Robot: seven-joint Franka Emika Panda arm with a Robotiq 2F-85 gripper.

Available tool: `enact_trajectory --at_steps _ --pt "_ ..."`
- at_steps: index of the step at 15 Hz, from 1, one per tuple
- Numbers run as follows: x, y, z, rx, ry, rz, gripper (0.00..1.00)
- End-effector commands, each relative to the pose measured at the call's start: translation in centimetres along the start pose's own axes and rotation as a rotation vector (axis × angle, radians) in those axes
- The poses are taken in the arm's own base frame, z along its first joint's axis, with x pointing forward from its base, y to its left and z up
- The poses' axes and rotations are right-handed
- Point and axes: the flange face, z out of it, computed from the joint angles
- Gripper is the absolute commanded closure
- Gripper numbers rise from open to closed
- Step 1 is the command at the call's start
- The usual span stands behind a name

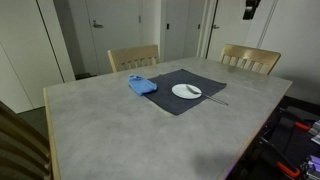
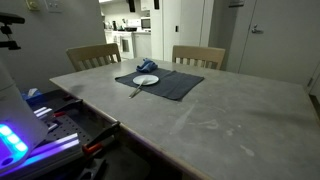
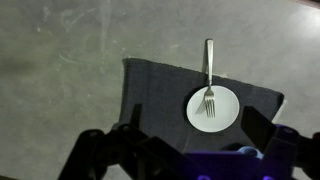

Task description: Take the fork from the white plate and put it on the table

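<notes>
A small white plate [image 3: 222,118] lies on a dark grey placemat [image 3: 155,85] on the table. A silver fork [image 3: 209,70] rests with its tines on the plate and its handle out past the edge of the mat. Plate [image 1: 186,91] and fork [image 1: 213,98] show in both exterior views, the plate [image 2: 146,80] with the fork [image 2: 135,91] sticking off its near edge. My gripper [image 3: 194,113] hangs high above the plate, open and empty, its dark fingers framing the plate. It shows at the top edge of an exterior view [image 1: 251,8].
A crumpled blue cloth [image 1: 141,85] lies on the mat beside the plate. Two wooden chairs [image 1: 133,57] [image 1: 250,58] stand at the far side of the grey table [image 1: 110,130]. Equipment with lights [image 2: 20,140] sits by a table edge.
</notes>
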Motion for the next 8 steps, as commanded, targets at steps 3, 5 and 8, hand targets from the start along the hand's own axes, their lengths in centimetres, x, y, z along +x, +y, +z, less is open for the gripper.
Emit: enact_trajectory --at_steps 3,5,8 --pt "4.0 -3.5 4.9 0.058 -0.076 -0.087 0.00" --pt "4.9 -3.6 6.8 0.077 -0.080 -0.076 0.00" --pt "6.1 -2.5 10.2 0.134 -0.082 -0.028 0.00"
